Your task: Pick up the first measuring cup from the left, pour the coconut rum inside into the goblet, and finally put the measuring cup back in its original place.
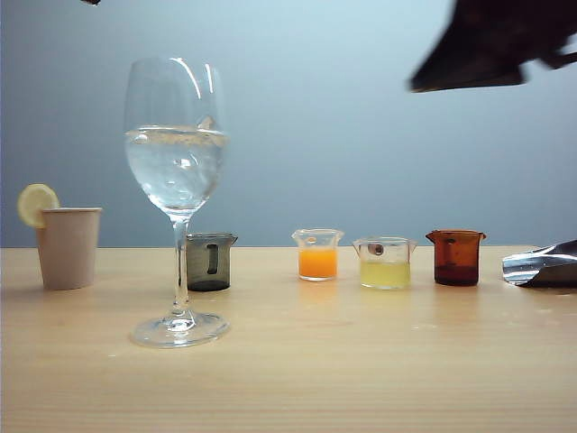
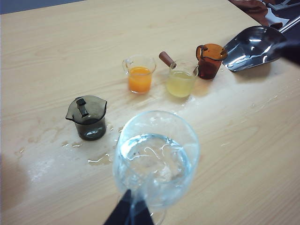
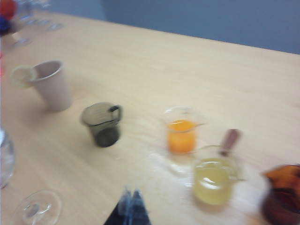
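Observation:
The dark smoky-grey measuring cup (image 1: 210, 262) stands upright on the table just behind and right of the goblet (image 1: 177, 162). Nothing holds the cup (image 2: 87, 117) and it looks empty. The goblet holds clear coconut rum (image 1: 176, 171) to about mid-bowl. My left gripper (image 2: 132, 206) is shut and empty, hanging above the goblet's bowl (image 2: 157, 159). My right gripper (image 3: 131, 194) is shut with nothing in it, raised above the table well to the right of the grey cup (image 3: 102, 124). In the exterior view the right arm (image 1: 487, 45) is a dark blur at the upper right.
A tan paper cup with a lemon slice (image 1: 69, 245) stands at the far left. Right of the grey cup are an orange-liquid beaker (image 1: 317, 254), a pale-yellow beaker (image 1: 385, 263) and an amber beaker (image 1: 455, 257). A metal scoop (image 1: 541, 264) lies far right. Wet spots (image 2: 101, 159) surround the grey cup.

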